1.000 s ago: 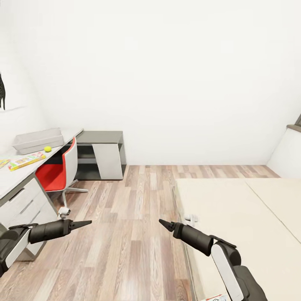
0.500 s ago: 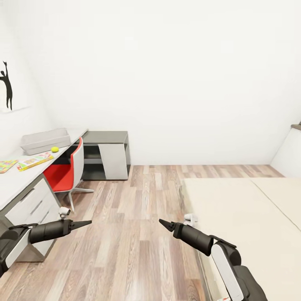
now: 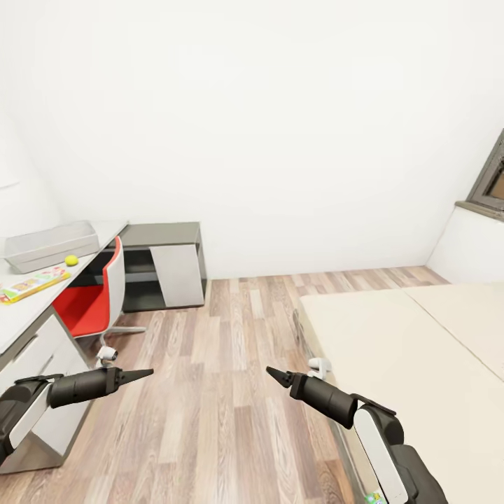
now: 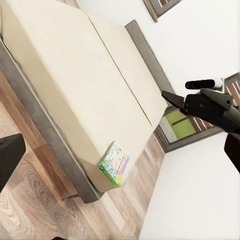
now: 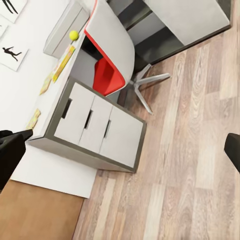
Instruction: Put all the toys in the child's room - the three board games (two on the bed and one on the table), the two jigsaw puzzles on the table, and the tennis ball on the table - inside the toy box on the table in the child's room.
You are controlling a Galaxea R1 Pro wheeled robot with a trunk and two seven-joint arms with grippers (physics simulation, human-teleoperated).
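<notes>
On the table at the left stands the light-grey toy box; beside it lie the tennis ball and a board game. The right wrist view has the toy box, the ball, that game and two jigsaw puzzles. A green-bordered board game lies at a corner of the bed. The bed is at the right. My left gripper and right gripper hover over the floor, both open and empty, fingers set wide apart.
A red and white swivel chair is tucked at the table. Behind it a dark-grey cabinet unit stands against the far wall. Wood-plank floor runs between table and bed. A dark-framed window is at the right.
The whole picture has shifted as the camera turned: the table slid to the left and the window came into view. Both arms keep the same pose.
</notes>
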